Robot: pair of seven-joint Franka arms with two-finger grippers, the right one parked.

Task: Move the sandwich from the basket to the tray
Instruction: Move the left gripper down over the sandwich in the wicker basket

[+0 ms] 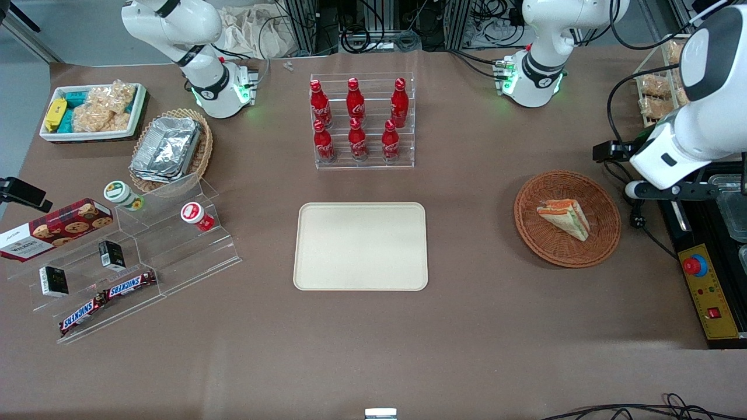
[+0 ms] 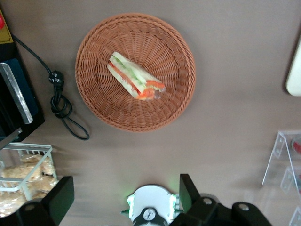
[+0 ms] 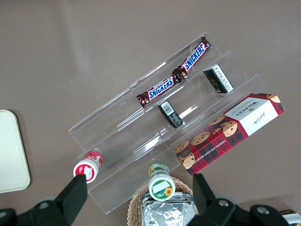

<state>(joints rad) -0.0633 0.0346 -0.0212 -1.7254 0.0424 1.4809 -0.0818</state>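
Note:
The sandwich (image 1: 565, 217), a pale bread wedge with orange, red and green filling, lies in the round reddish-brown wicker basket (image 1: 543, 245) toward the working arm's end of the table. In the left wrist view the sandwich (image 2: 135, 77) lies near the middle of the basket (image 2: 94, 94). The cream tray (image 1: 360, 246) sits bare at the table's middle, and its edge shows in the left wrist view (image 2: 295, 75). My left gripper (image 1: 671, 188) hangs high beside the basket, apart from it. Its black fingers (image 2: 188, 193) stand wide apart around nothing, so the gripper (image 2: 123, 195) is open.
A control box with a red button (image 1: 706, 291) and a coiled cable (image 2: 59, 101) lie beside the basket. A wire rack of snack packs (image 2: 23, 174) is close by. A rack of cola bottles (image 1: 362, 119) stands farther from the front camera than the tray. An acrylic snack shelf (image 1: 117, 251) stands toward the parked arm's end.

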